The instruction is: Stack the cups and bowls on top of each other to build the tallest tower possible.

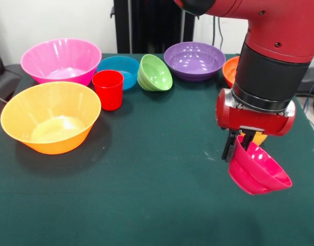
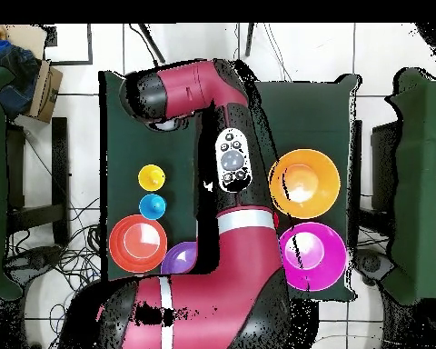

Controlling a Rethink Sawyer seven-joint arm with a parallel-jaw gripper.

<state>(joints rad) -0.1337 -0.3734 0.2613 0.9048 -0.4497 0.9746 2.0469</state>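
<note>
We count seven bowls: two large, the pink bowl (image 1: 59, 61) and the yellow-orange bowl (image 1: 49, 123); two medium, the purple bowl (image 1: 194, 60) and the orange bowl (image 1: 229, 70) just beside it; three small, the blue bowl (image 1: 121, 69), the green bowl (image 1: 155, 74) and the crimson-pink bowl (image 1: 256, 171). We count three cups: the red cup (image 1: 108, 89), the yellow cup (image 2: 152, 176) and the sky-blue cup (image 2: 153, 206).

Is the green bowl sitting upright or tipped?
Tipped. The green bowl rests on its side, its opening facing the camera, between the blue bowl and purple bowl.
</note>
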